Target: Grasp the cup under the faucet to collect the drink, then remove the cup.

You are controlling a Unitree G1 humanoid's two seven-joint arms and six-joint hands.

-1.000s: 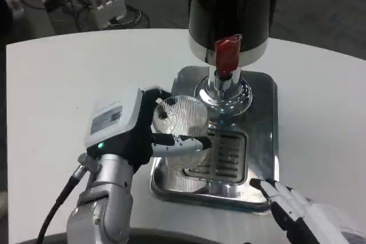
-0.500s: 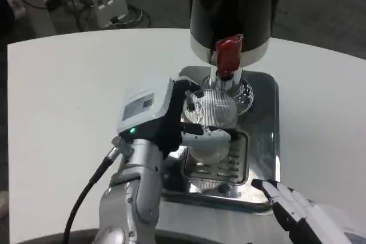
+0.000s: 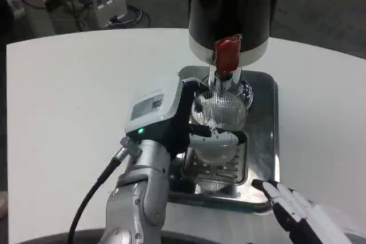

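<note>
Lower right of frame: right robot hand (image 3: pixel 297 212) is held above the white desk (image 3: pixel 74 95), fingers apart, holding nothing, its fingertips just beside the near edge of the steel drip tray (image 3: pixel 264 135). Lower centre: left robot hand (image 3: pixel 166 118) grips the clear ribbed cup (image 3: pixel 220 115) from the left side. Cup sits upright over the tray's grate (image 3: pixel 220 167), directly below the chrome faucet (image 3: pixel 227 81) with the red lever (image 3: pixel 227 54). Upper centre: black dispenser (image 3: pixel 234 4). Upper left: white power strip (image 3: pixel 108 1) on the floor.
</note>
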